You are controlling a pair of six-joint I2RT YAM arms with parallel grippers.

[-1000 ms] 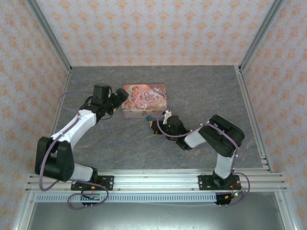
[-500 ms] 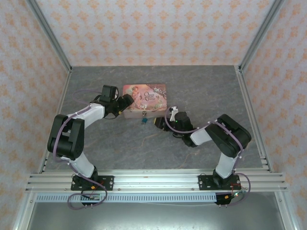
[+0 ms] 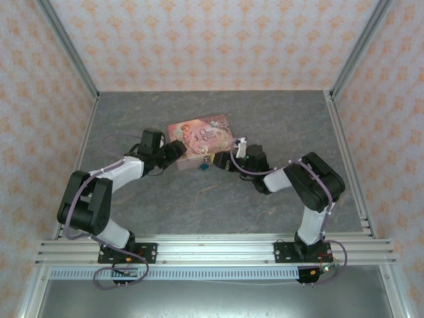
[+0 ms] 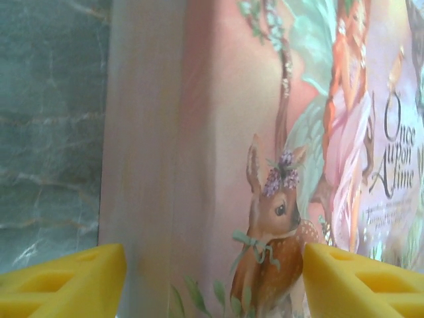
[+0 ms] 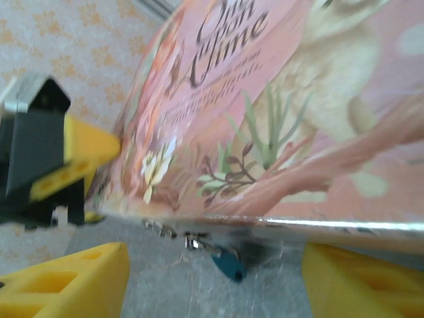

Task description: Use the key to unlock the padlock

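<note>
"End effector on the right arm (image 5: 212,291): what has changed?" the trainee asks.

"One second back it was clenched, low beside the padlock (image 5: 227,265). Its jaws now stand wide apart and grasp nothing. It has moved up to the near right corner of the pink tin (image 3: 202,132). The tin itself has swung askew on the bench (image 3: 278,119)."

"And the left end effector (image 4: 215,281)?"

"It has drawn in from the tin's left end. Its yellow fingers (image 4: 63,278) stand apart over the tin's left edge and lid. Whether they press on the tin cannot be told."

"Meaning for the task?"

"The padlock hangs at the tin's near edge, just ahead of the gap between the right jaws — released, not being worked. Whether its shackle is free is too blurred to tell, so the unlock step is judged unconfirmed. The next move likely calls for a fresh hold."

"Count?"

"Two end effectors, one tin, one padlock. No key can be made out for certain — the small pale metal beside the padlock may be hasp or key."
</note>
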